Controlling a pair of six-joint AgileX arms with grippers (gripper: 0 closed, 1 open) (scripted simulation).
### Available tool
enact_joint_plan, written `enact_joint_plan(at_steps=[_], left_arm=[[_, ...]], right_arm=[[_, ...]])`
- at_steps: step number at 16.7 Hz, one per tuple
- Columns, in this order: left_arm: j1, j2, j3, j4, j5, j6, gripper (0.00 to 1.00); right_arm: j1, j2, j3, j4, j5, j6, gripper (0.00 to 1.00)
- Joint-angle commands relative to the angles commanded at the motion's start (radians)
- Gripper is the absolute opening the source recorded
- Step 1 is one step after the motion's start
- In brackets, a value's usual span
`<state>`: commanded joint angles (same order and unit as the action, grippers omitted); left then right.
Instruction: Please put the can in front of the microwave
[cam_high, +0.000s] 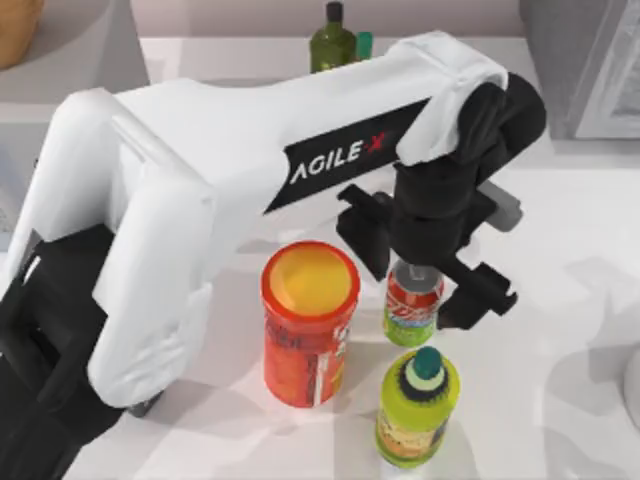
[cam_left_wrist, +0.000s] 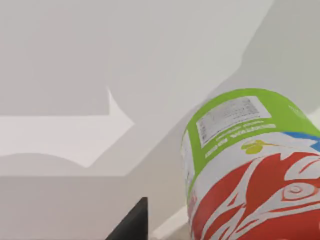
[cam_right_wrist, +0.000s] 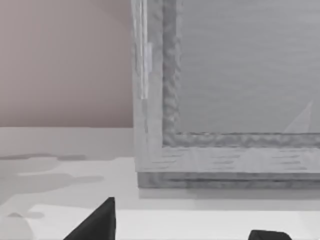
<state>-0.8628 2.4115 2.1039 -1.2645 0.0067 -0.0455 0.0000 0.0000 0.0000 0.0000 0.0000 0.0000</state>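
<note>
The yellow-green bottle (cam_high: 416, 408) stands nearest. Just behind it the can (cam_high: 412, 302), silver-topped, red above green, stands upright beside the orange-red tube (cam_high: 309, 322). The left gripper (cam_high: 420, 275) hangs over the can, fingers spread on either side of it.

The red-and-green drinks can with white label (cam_left_wrist: 250, 165) looms close; a black fingertip (cam_left_wrist: 131, 222) juts beside it; pale grey table (cam_left_wrist: 75, 135) beyond.
</note>
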Motion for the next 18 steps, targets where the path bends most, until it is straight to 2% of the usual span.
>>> enact_joint_plan(at_steps=[8,18], left_arm=[[0.000,0.000,0.000,0.000,0.000,0.000,0.02],[0.000,0.002,0.004,-0.004,0.000,0.002,0.00]], right_arm=[[0.000,0.000,0.000,0.000,0.000,0.000,1.00],[0.000,0.000,0.000,0.000,0.000,0.000,1.00]])
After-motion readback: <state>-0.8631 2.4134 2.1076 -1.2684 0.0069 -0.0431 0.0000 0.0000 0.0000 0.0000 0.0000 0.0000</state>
